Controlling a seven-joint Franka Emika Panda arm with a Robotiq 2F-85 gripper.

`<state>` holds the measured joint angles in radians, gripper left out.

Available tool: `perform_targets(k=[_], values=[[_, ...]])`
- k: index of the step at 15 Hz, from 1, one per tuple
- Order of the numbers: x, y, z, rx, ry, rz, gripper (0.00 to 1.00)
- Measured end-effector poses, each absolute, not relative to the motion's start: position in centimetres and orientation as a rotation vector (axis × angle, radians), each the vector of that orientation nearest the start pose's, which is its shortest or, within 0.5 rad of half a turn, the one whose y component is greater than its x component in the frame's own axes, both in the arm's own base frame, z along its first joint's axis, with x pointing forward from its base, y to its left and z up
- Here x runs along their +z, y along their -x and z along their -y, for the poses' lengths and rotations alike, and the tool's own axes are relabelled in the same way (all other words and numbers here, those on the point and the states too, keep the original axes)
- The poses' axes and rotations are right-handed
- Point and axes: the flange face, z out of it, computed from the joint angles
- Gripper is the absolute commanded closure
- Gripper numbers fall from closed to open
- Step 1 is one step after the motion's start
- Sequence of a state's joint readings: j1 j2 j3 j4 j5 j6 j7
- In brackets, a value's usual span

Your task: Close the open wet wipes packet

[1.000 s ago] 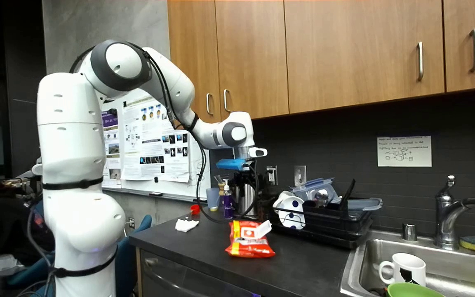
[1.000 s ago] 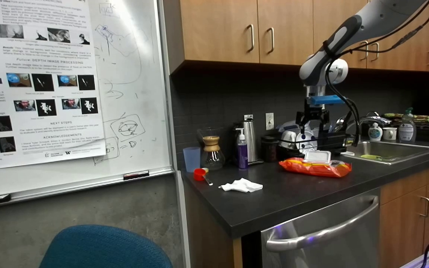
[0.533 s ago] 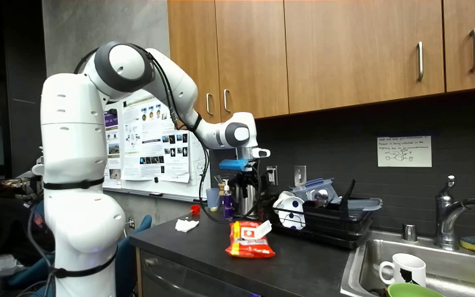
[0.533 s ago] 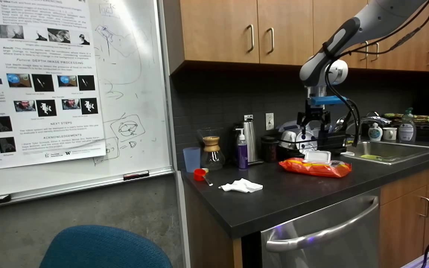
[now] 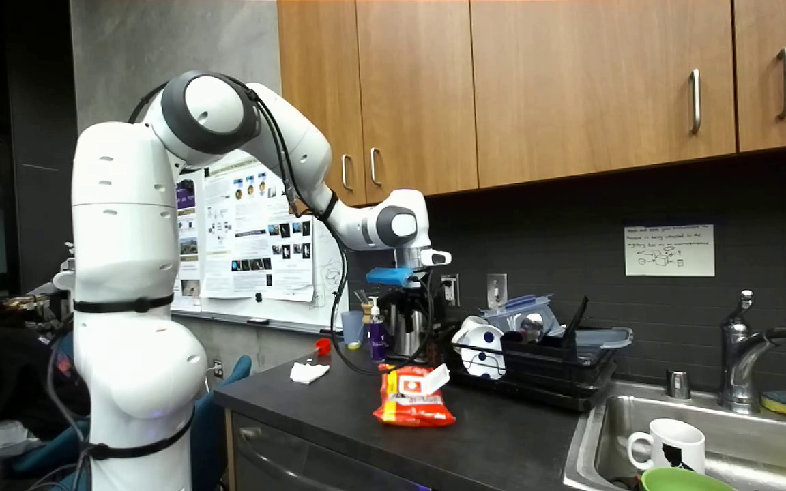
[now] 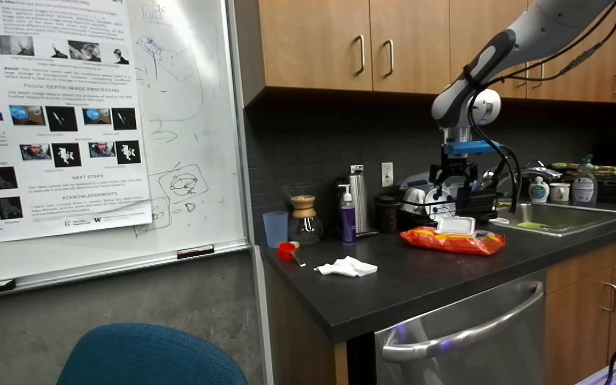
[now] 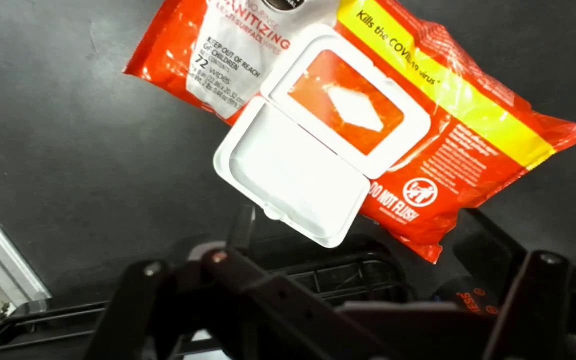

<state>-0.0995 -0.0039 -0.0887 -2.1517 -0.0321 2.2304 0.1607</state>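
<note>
The wet wipes packet [image 6: 452, 245] lies flat on the dark desk [image 6: 393, 291], just in front of the black dish rack [image 5: 543, 378]. Its white lid [image 7: 293, 172] is up, hinged along one long edge on the side toward the rack; in both exterior views the lid stands tilted. The wrist view shows the white frame [image 7: 414, 127] of the opening uncovered, with orange film [image 7: 313, 82] and a white diamond-shaped area [image 7: 355, 107] inside it. Above the desk the gripper [image 7: 357, 217] points down with its fingers spread wide, holding nothing, higher than the packet and apart from it. Toward the whiteboard [image 6: 201, 133] stand a steel carafe [image 6: 360, 203], a purple pump bottle [image 6: 348, 219], a glass coffee maker [image 6: 306, 224] and a blue tumbler [image 6: 276, 229]. A red scoop [image 6: 286, 250] and a crumpled white sheet [image 6: 346, 266] lie near them. Past the rack, a white mug [image 5: 673, 443] sits in the sink [image 5: 587, 436].
</note>
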Motion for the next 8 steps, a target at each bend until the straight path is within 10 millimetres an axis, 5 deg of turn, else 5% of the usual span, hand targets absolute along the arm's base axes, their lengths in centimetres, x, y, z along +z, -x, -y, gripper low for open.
perform_targets(k=[8], values=[[39.1, -53.8, 14.3, 0.056, 3.043, -0.871, 0.00]])
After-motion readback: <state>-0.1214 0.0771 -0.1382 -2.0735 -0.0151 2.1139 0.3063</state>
